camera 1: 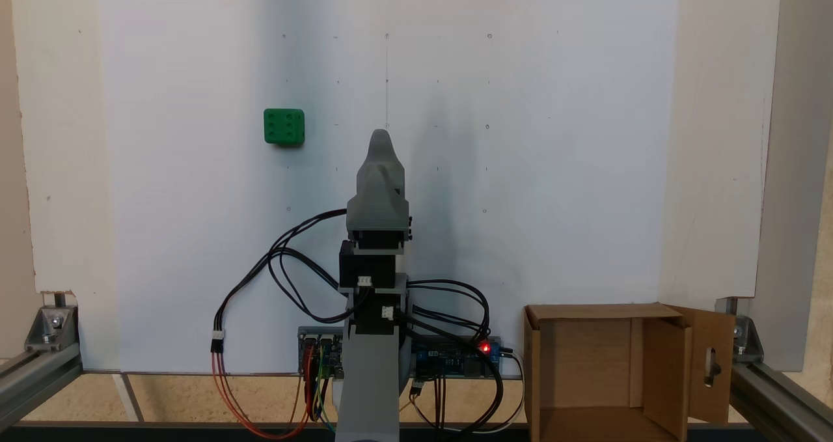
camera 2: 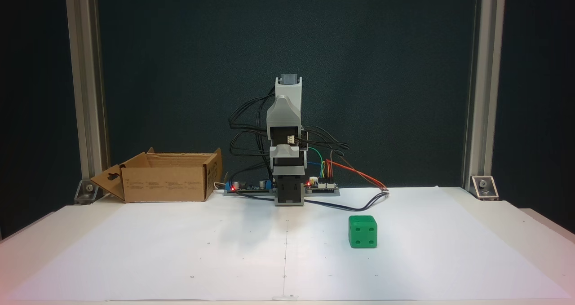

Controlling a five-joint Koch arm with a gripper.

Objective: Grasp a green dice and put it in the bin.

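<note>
- On the white paper sheet (camera 2: pixel 179 251), nearest the front fixed camera, the small bright green plastic dice (camera 2: pixel 362 232) sits flat, four pips facing it; six pips (camera 1: pixel 284 127) face up; a cube, no long axis.
- Behind it, well apart, the grey arm's gripper (camera 1: pixel 382 136) is folded; its fingers are partly parted.
- Farther back, the brown cardboard bin (camera 2: pixel 167 183) carries unreadable print.

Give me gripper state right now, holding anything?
Gripper: partly open. It holds nothing: the green dice sits apart on the paper, and the bin is beside the arm's base.
</note>
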